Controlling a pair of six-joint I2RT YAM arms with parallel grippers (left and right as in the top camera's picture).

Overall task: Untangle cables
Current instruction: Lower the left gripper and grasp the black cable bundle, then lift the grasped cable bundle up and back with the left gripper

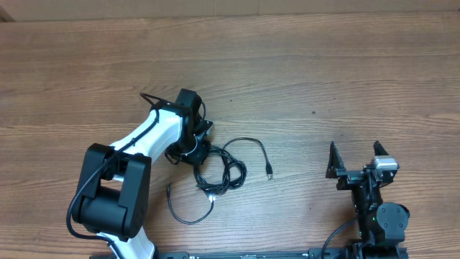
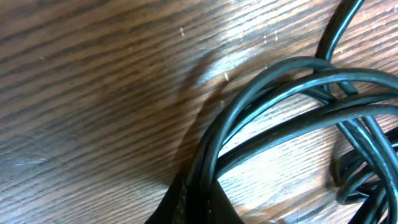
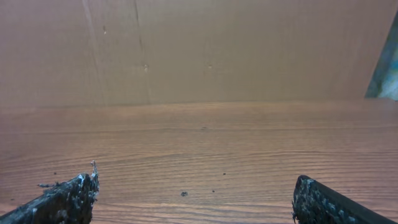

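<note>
the left gripper [image 1: 195, 147], on its white and black arm, is sitting clenched left of centre in the overhead frame, pinching strands of the thin black flexible cables [image 1: 224, 173]. in the left wrist view the loops [image 2: 280, 81] are running down into its dark fingers [image 2: 186, 208] at the bottom edge. the cables are lying in a tangled bundle at the middle of the brown wood-grain table [image 1: 323, 65], one metal-tipped plug [image 1: 269, 174] trailing right. the right gripper [image 1: 355, 152] is standing wide open at lower right, holding nothing, well apart from the bundle.
</note>
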